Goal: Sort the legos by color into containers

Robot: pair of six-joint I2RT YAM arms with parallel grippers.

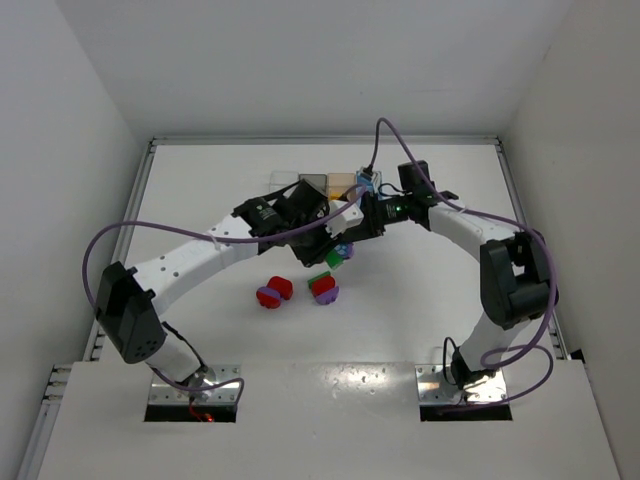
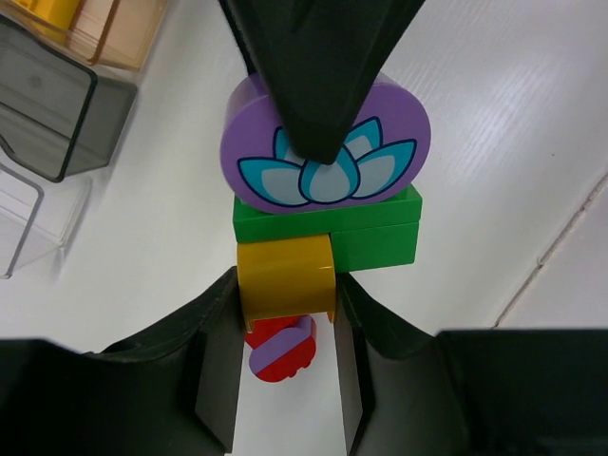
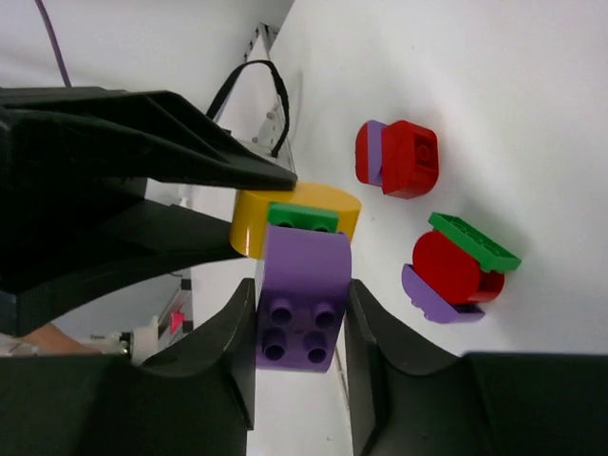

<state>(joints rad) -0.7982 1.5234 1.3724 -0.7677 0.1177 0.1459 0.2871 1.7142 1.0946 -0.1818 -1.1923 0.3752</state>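
A joined stack of three legos hangs above the table between my two grippers (image 1: 338, 254). My left gripper (image 2: 285, 290) is shut on its yellow brick (image 2: 285, 277). A green brick (image 2: 380, 228) sits in the middle. My right gripper (image 3: 302, 304) is shut on the purple brick (image 3: 302, 275), which has a lotus print (image 2: 326, 142). The four bins stand in a row at the back: clear (image 1: 290, 181), smoky grey (image 1: 313, 184), tan (image 1: 341, 184) and light blue (image 1: 366, 182).
A red and purple clump (image 1: 272, 292) and a red, green and purple clump (image 1: 323, 288) lie on the table below the grippers. They also show in the right wrist view (image 3: 399, 157) (image 3: 456, 271). Something yellow lies in the tan bin (image 2: 57, 11).
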